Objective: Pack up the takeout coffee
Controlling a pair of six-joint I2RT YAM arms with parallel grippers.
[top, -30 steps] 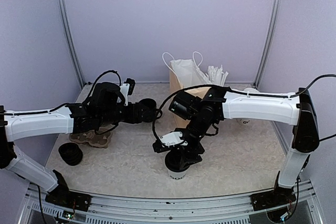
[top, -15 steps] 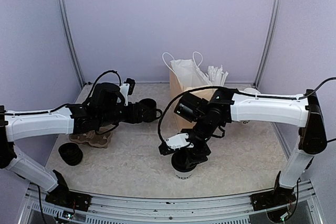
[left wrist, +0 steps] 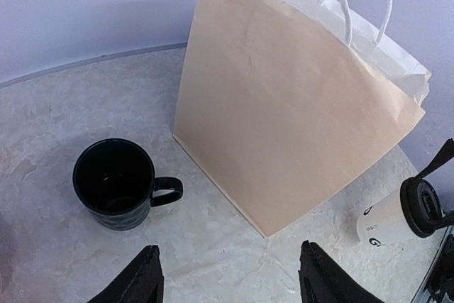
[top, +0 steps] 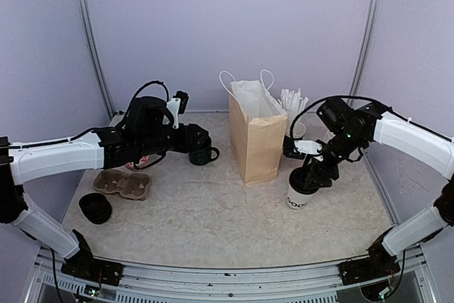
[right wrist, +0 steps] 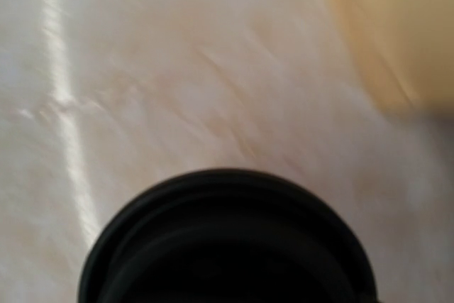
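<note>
Takeout coffee [top: 297,198], near upright, lid [left wrist: 418,207] uppermost

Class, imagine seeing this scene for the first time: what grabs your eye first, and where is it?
The tall brown paper bag with white handles stands mid-table at the back. Just right of it, the right arm's fingers hold a tilted, black-lidded coffee cup by its top. Left of the bag sits a dark mug.

Lit softly and evenly from overhead; sharp from top and left wrist; smeared from right wrist, with glare on tabletop [right wrist: 64,97] at 9 o'clock, lid [right wrist: 227,246] unfocused at 6 o'clock.
</note>
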